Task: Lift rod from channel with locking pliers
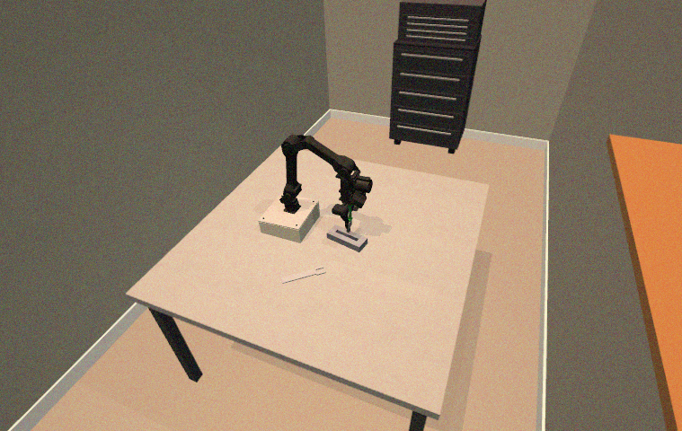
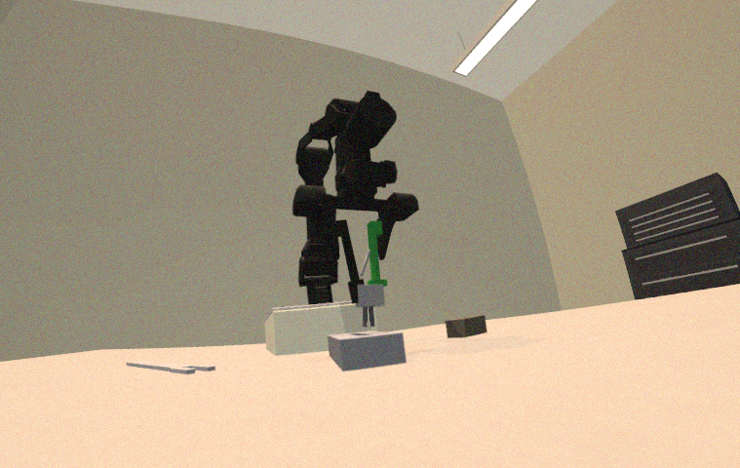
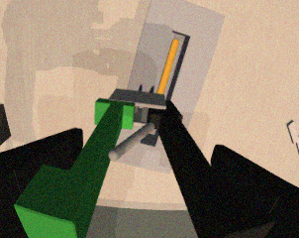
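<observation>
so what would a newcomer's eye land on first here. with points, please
Probably the bright green handle of the locking pliers (image 2: 374,254) (image 3: 107,129), hanging upright under the black arm (image 1: 328,154) (image 2: 356,150), above the grey channel block (image 1: 354,242) (image 2: 372,351) (image 3: 204,55). Next, the orange rod (image 3: 168,66) lying in the block's slot, seen from the wrist, and the large orange panel (image 1: 665,240) at the top view's right edge.

Grain speckles all three views (fine, like sand shaken over everything). In the exterior view a long ceiling light (image 2: 495,37) glows stark white, while the tabletop (image 1: 387,299) (image 2: 478,400) (image 3: 258,64) looks warm and pale there, nearly washed out. The black arm (image 1: 320,152) (image 2: 356,144) sinks into shadow with little surface detail. Soft, overlapping shadows lie beneath it, and the wrist view shows broad ones too. Seen from above, the side walls are dim. The exterior view's wall-ceiling line bows (lens distortion, by the look).
</observation>
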Action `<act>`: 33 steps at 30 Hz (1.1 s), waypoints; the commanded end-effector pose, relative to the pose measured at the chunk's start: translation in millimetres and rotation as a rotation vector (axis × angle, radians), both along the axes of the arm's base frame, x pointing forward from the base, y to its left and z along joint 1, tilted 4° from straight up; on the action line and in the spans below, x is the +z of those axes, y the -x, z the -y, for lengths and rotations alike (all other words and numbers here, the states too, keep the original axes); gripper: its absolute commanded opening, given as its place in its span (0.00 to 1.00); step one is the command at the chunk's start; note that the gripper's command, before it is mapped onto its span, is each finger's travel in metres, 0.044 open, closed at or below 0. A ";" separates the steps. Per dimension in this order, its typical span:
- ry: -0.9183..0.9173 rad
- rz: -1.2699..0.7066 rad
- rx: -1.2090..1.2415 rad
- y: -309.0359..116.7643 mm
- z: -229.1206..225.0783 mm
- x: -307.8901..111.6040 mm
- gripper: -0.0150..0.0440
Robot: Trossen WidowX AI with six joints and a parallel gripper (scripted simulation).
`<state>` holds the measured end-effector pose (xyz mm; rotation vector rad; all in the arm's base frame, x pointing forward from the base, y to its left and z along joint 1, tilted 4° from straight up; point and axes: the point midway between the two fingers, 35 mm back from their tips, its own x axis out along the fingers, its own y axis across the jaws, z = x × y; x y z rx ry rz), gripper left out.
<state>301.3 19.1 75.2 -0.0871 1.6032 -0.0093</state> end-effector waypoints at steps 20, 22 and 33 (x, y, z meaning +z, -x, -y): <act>-0.015 0.011 -0.145 1.8 20.1 4.0 0.80; -0.019 0.011 -0.150 1.7 20.6 4.7 0.80; -0.021 0.011 -0.151 1.2 19.0 5.7 0.80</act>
